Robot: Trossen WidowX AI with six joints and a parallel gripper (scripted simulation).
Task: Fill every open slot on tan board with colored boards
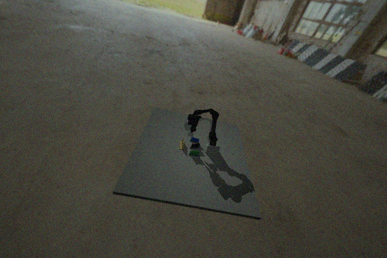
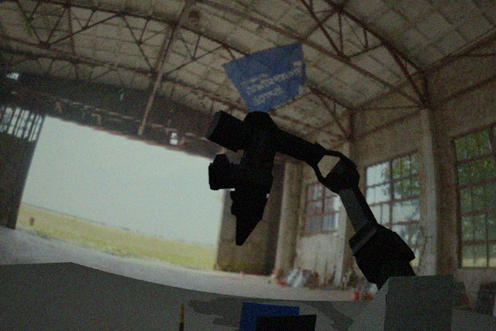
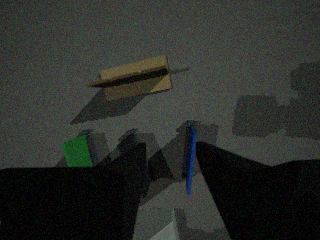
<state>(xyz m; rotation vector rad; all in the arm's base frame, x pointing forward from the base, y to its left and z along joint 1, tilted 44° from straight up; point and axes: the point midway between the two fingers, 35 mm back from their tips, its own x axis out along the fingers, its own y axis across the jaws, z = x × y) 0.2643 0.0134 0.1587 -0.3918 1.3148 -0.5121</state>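
The top view looks down at a slant from high and well back, taking in the whole grey platform (image 1: 175, 180). The exterior view sits low and near, facing slightly up past the arm (image 1: 214, 124) (image 2: 298, 146); both share the arm and the field beyond the far left doorway. The wrist view looks down between the fingers from close above the boards.
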